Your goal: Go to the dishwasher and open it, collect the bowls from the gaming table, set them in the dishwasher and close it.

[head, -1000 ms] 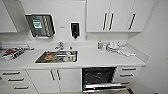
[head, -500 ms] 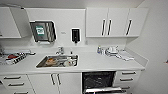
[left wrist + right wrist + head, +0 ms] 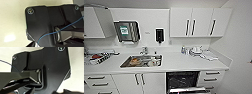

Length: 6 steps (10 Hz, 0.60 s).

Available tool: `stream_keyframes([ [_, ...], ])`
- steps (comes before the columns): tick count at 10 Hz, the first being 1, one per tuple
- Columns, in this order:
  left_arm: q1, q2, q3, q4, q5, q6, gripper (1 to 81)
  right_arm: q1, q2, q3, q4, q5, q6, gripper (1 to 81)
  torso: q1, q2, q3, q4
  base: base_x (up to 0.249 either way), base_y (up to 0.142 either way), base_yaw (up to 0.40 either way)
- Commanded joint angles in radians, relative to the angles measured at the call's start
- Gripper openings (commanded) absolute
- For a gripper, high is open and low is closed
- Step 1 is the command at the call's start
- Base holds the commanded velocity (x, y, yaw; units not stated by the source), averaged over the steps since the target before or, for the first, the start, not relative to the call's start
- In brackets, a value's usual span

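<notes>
White counter point(image 3: 184, 63) edge overhangs the open dishwasher point(image 3: 182, 80).

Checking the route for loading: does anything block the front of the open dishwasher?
Nothing visible does. The dishwasher under the counter shows its dark interior, with its door folded down at the head view's lower edge.

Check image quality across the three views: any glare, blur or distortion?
Head view: soft throughout, wide-angle bend along the counter edges, dishwasher cavity dark with little detail, even lighting on the white cabinets. Left wrist view: bright glare patch on the pale floor, robot plate close and blurred. Right wrist view: background washed out near white, plate edges soft.
</notes>
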Motion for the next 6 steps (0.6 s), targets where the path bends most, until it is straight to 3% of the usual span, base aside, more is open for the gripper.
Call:
stream_keyframes([
  [1, -0.043, -0.002, -0.001, -0.011, 0.058, 0.005, 81.1, -0.009, 0.059, -0.094, 0.135, 0.027, -0.15, 81.1, 0.0, 0.0, 0.0, 0.0, 0.0, 0.0, 0.0],
  [2, -0.041, 0.004, -0.003, -0.006, 0.057, 0.005, 81.1, 0.003, 0.072, -0.129, 0.221, 0.027, -0.221, 81.1, 0.0, 0.0, 0.0, 0.0, 0.0, 0.0, 0.0],
  [3, -0.043, 0.013, -0.001, -0.006, 0.055, 0.0, 81.1, 0.026, 0.052, -0.105, 0.251, 0.004, -0.244, 81.1, 0.0, 0.0, 0.0, 0.0, 0.0, 0.0, 0.0],
  [6, -0.064, 0.016, -0.006, -0.005, 0.048, -0.001, 81.1, 0.061, 0.032, -0.056, 0.244, -0.066, -0.253, 81.1, 0.0, 0.0, 0.0, 0.0, 0.0, 0.0, 0.0],
])
